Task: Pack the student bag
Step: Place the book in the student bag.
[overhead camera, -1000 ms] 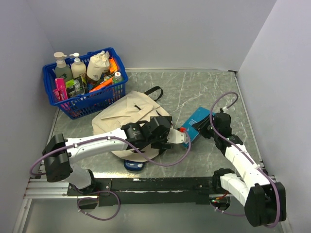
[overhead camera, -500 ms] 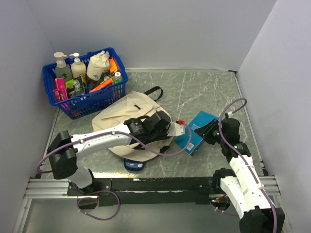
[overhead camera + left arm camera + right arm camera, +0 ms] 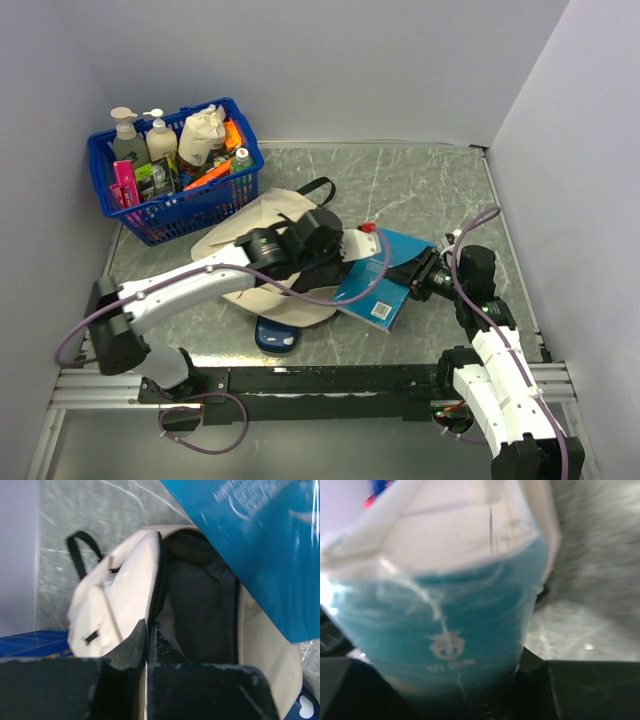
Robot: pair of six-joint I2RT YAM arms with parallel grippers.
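Lying flat on the grey marbled table (image 3: 420, 180), left of centre, is the student bag (image 3: 255, 215), a large cream-beige fabric backpack with black straps and black zipper trim. Its main compartment is unzipped. The left wrist view shows the dark lining (image 3: 200, 610) gaping between the two edges of the mouth, and nothing can be made out inside it.

The left gripper (image 3: 147, 642) has its jaws pressed together on the upper edge of that mouth, right at the black zipper line, and appears to be lifting the flap to hold the bag open.

Just to the right, a thick teal-blue softcover book (image 3: 375, 285) hangs tilted, its far corner over the bag's opening. The right gripper (image 3: 422, 277) clamps it by the near-right edge, jaws partly closed around the cover and pages. The book is at the mouth but not yet in.

A small dark-blue item (image 3: 275, 340) lies against the bag's near edge; what it is cannot be told. Further back on the left stands a blue plastic basket (image 3: 190, 210), full of pump bottles, a cloth pouch and orange and pink packets.

By my reading, packing is at an early stage. The bag is opened and held, and the first book is on its way. Sliding it in, and zipping up, are left.
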